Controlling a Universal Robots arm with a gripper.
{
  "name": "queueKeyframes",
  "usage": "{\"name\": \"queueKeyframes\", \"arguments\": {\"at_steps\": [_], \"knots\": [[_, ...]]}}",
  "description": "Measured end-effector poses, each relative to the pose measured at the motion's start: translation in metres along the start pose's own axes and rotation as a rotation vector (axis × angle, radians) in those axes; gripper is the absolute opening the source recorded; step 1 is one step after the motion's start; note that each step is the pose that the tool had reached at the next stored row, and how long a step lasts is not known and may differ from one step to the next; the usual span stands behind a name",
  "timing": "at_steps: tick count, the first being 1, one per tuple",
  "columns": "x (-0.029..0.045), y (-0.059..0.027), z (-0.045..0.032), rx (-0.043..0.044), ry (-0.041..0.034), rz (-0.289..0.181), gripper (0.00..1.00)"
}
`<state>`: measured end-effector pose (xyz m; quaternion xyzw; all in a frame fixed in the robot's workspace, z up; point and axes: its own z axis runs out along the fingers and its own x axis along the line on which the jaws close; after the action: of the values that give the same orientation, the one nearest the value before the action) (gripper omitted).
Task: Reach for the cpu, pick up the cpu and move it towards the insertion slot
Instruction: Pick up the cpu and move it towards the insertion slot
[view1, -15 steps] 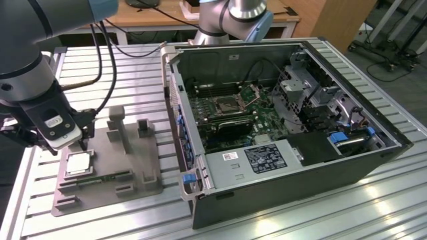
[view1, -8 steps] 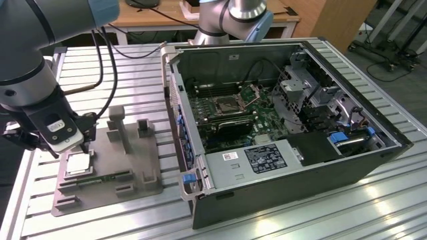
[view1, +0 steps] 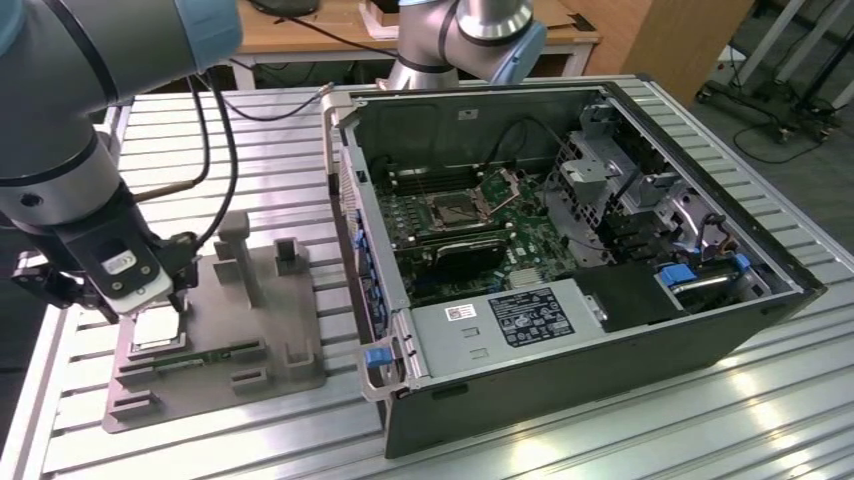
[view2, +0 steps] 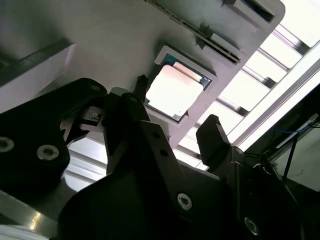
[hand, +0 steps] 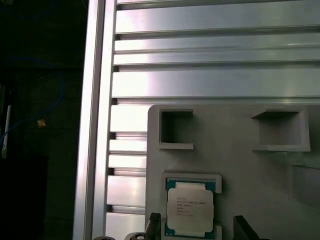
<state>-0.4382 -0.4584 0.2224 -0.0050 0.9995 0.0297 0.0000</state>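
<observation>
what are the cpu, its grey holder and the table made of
The cpu: top plate looks like matte metal, pale silver with a greenish board rim. The holder: probably plastic, dull uniform grey, moulded pockets. The table: likely aluminium, bright glare along ribbed slats.

Hard glare on cpu (view2: 172, 90) & table (view2: 250, 82), foregrnd dark.

Grey moulded holder (view1: 267, 340), open computer case (view1: 574, 385), slatted aluminium table (view1: 667, 445)
</observation>
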Motion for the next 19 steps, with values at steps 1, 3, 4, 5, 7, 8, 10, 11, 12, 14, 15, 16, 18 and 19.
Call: {"name": "queueKeyframes", "arguments": {"at_steps": [1,3,4,5,7,8,10,11,12,14,15,16,18,19], "knots": [[0.0,-0.0001,0.0017,0.0,0.0002,0.0,0.66],[0.0,-0.0003,0.0054,0.0,0.0001,0.0,0.66],[0.0,-0.0004,0.0071,0.0,0.0001,0.0,0.66],[0.0,-0.0006,0.0089,0.0,0.0001,0.0,0.66],[0.0,-0.0008,0.0125,-0.0001,0.0,0.0,0.66],[0.0,-0.0009,0.0142,0.0,0.0,0.0,0.67],[0.0,-0.001,0.0179,0.0,0.0001,0.001,0.73],[-0.0001,-0.0011,0.0197,0.0,0.0001,0.001,0.8],[-0.0001,-0.0011,0.0216,0.0,0.0,0.001,0.8],[0.0,-0.001,0.0251,0.0,-0.0001,0.003,0.8],[0.0001,-0.0008,0.0269,0.0001,-0.0001,0.003,0.8],[0.0004,-0.0006,0.0288,-0.0002,-0.0001,0.004,0.8],[0.0014,-0.0004,0.0316,-0.0016,0.0,0.004,0.8],[0.0017,-0.0001,0.033,-0.0029,-0.0002,0.004,0.8]]}}
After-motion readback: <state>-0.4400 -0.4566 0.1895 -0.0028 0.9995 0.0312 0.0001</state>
